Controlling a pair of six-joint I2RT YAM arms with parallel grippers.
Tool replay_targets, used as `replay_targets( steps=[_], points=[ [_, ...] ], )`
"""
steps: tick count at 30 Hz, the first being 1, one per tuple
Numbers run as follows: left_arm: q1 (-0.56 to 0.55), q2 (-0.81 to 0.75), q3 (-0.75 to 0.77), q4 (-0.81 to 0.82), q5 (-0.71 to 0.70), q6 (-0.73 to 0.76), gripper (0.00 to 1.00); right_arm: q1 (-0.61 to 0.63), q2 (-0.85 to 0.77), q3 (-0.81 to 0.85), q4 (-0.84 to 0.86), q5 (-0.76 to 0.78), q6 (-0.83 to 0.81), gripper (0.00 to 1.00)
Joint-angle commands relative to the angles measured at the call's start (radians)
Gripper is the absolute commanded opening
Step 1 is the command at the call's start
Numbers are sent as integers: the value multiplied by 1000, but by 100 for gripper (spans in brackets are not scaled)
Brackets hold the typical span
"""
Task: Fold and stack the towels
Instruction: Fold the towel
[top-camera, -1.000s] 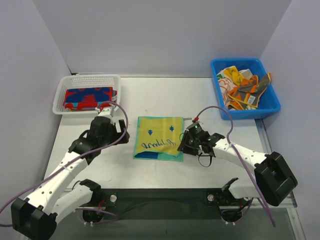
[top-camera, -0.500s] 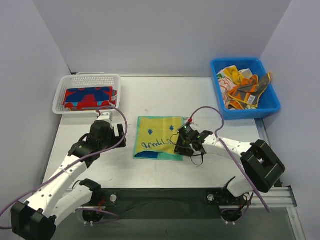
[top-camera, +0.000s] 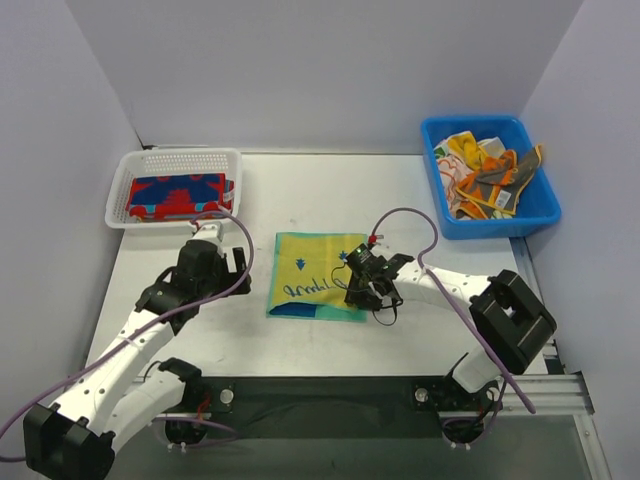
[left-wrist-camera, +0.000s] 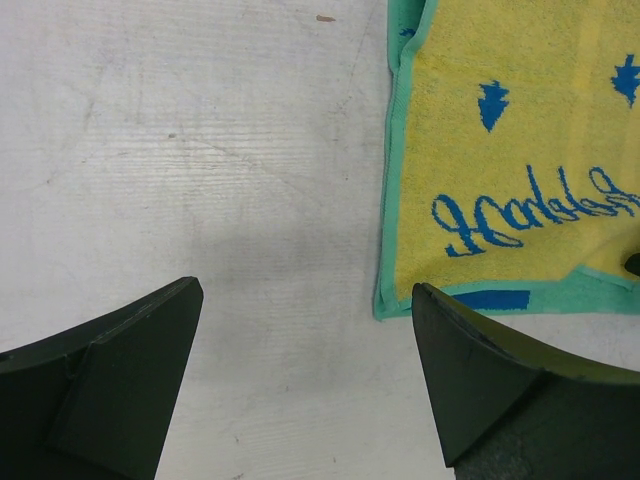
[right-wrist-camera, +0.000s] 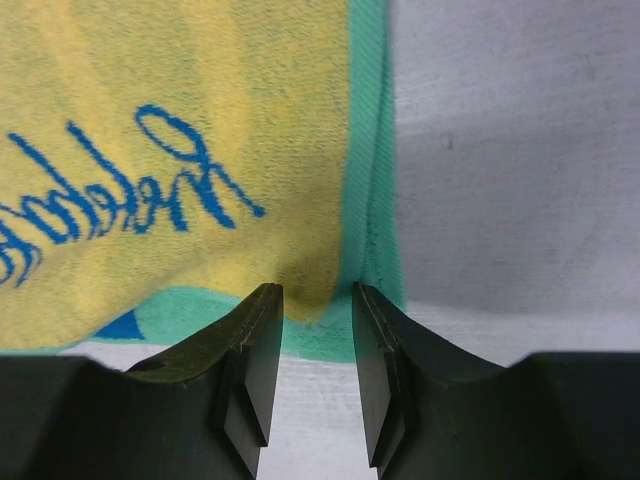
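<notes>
A pale surface (top-camera: 300, 190) sits between lilac walls; the left end effector (top-camera: 213, 262) hovers released beside the yellow towel (top-camera: 318, 274), which lies flat mid-surface, lettering running sideways, near-square so no clear long axis; the right end effector (right-wrist-camera: 316, 330) is parted at its near-right corner.

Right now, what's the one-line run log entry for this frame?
stage: folding yellow towel | right hand: part open at near right corner | left hand: open, above bare table | white basket: folded red-and-blue towel
</notes>
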Motion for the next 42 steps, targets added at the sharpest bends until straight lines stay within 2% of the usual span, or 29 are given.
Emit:
replay_targets(
  steps=[1, 11, 16, 19, 31, 38, 39, 40, 42],
  points=[
    [11, -9, 15, 13, 23, 14, 97, 14, 6, 30, -111, 64, 19, 34],
    [31, -13, 10, 24, 52, 14, 98, 23, 38, 65, -135, 74, 3, 34],
    [32, -13, 9, 24, 54, 15, 97, 32, 65, 91, -135, 71, -10, 24],
    [35, -15, 9, 24, 57, 14, 97, 32, 72, 90, -135, 65, -9, 23],
    [44, -19, 7, 26, 58, 15, 97, 37, 64, 103, -218, 74, -12, 27],
    [44, -21, 6, 27, 66, 15, 98, 37, 113, 123, -226, 53, -23, 28],
    [44, -21, 6, 27, 66, 14, 97, 37, 118, 126, -226, 51, -24, 26],
    [46, -22, 6, 27, 65, 15, 97, 37, 121, 131, -227, 53, -27, 17],
    [46, -22, 4, 27, 65, 15, 97, 37, 115, 137, -229, 59, -35, 7]
  ],
)
